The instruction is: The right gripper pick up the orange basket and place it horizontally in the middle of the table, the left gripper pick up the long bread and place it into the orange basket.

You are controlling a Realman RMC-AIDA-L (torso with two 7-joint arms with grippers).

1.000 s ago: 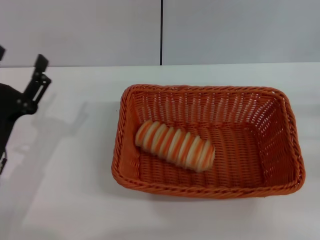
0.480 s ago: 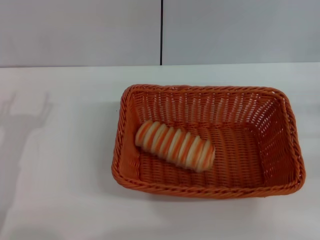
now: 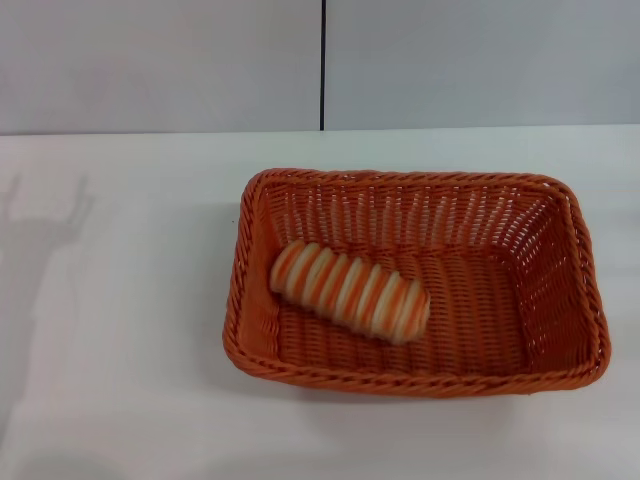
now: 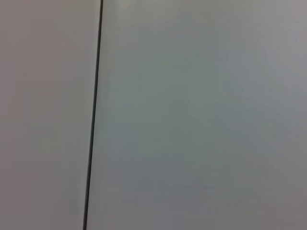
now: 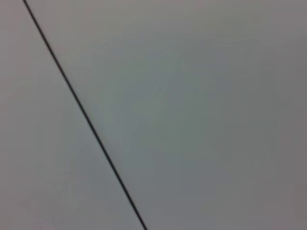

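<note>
The orange basket (image 3: 560, 300) rests lengthwise across the white table (image 3: 120, 400), a little right of the middle in the head view. Inside it, toward its left half, lies the long bread (image 3: 350, 291), striped orange and cream and angled slightly. Neither gripper shows in any view. Only a faint shadow of the left arm falls on the table at the far left. Both wrist views show just a grey wall with a dark seam line.
A grey wall (image 3: 160, 60) with a vertical dark seam (image 3: 323, 60) stands behind the table's far edge. White tabletop stretches to the left of the basket and in front of it.
The left gripper, seen at the far left a second ago, has withdrawn out of the head view. Its shadow has slid further left. Basket and bread have not moved.
</note>
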